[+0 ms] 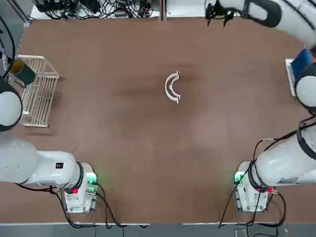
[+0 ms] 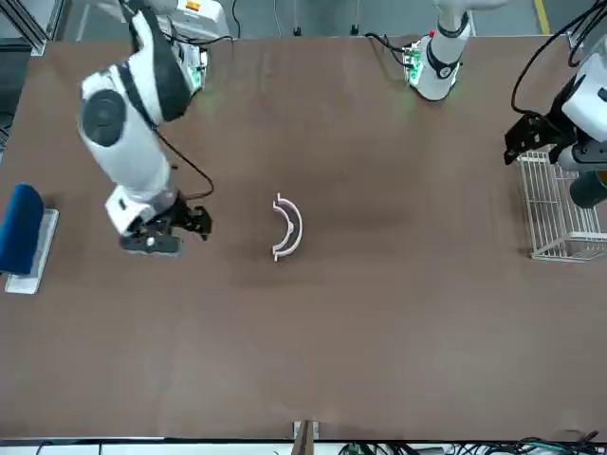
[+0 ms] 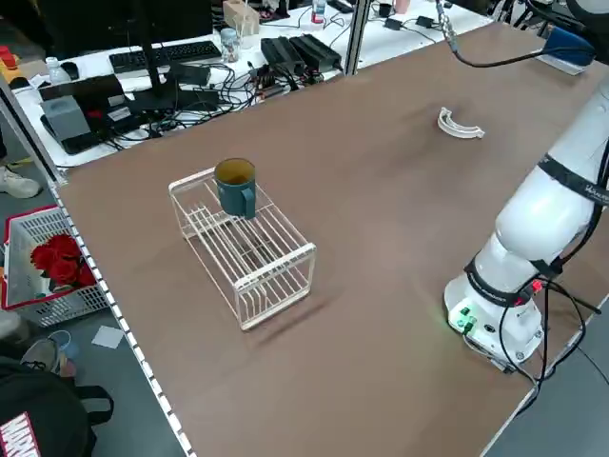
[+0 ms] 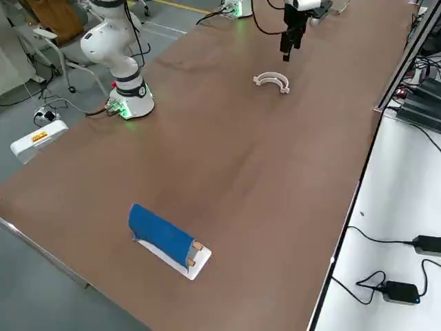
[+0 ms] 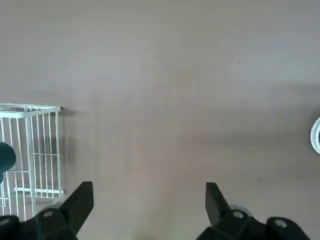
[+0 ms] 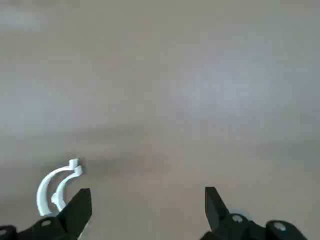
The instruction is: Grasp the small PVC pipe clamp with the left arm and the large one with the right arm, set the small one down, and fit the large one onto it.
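The two white half-rings lie nested together near the middle of the table, both opening the same way. The large clamp (image 1: pixel 167 87) (image 2: pixel 298 227) is the outer arc, and the small clamp (image 1: pixel 172 89) (image 2: pixel 287 226) sits inside it. They also show in the right wrist view, large clamp (image 6: pixel 42 187) around small clamp (image 6: pixel 60 189). My right gripper (image 1: pixel 217 14) (image 2: pixel 194 225) hovers open and empty over the far side of the table, to the right of the clamps. My left gripper (image 2: pixel 522 150) hangs open and empty at the table's left edge by the wire rack, far from them.
A white wire rack (image 1: pixel 37 91) (image 2: pixel 555 213) with a teal mug (image 1: pixel 22 72) (image 3: pixel 235 187) on it stands at the left edge. A blue object on a white base (image 2: pixel 21 229) (image 4: pixel 162 235) lies at the right edge. Cables and gear line the far edge.
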Motion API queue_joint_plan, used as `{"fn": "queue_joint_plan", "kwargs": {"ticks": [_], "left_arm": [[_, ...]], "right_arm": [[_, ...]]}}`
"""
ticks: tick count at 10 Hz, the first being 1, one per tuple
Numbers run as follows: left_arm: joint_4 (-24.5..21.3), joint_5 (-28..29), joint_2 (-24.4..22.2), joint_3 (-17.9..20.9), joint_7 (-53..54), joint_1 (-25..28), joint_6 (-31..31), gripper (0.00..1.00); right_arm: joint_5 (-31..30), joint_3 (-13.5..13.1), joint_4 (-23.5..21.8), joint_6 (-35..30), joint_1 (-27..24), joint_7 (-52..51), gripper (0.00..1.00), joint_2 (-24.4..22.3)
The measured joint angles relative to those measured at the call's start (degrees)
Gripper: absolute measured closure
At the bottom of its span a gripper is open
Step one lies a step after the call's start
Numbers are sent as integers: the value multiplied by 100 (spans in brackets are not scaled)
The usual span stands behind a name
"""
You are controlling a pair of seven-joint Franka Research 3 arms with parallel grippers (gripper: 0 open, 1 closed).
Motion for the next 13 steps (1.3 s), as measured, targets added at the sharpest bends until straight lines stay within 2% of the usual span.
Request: {"fn": "queue_joint_plan", "kwargs": {"ticks": [2, 3, 5, 7, 9, 13], "left_arm": [[43, 0, 16, -15, 0, -8, -14, 1], [50, 0, 30, -26, 0, -11, -15, 1], [60, 0, 44, -35, -21, -14, -15, 1], [66, 0, 47, -44, -39, -16, -15, 1], [78, 0, 48, -46, -43, -15, -16, 1], [84, 0, 50, -32, -52, 12, -19, 1]], "right_arm": [[378, -834, -38, -367, -24, -692, 0, -454], [448, -1169, -42, -628, -32, -1110, 0, -645], [595, -1831, -30, -1112, -36, -2075, 0, -954], [650, -2342, 61, -1591, -35, -2750, 0, -1149], [677, -2582, 109, -1763, -36, -3002, 0, -1227], [679, -2586, 112, -1782, -18, -3004, 0, -1237]]}}
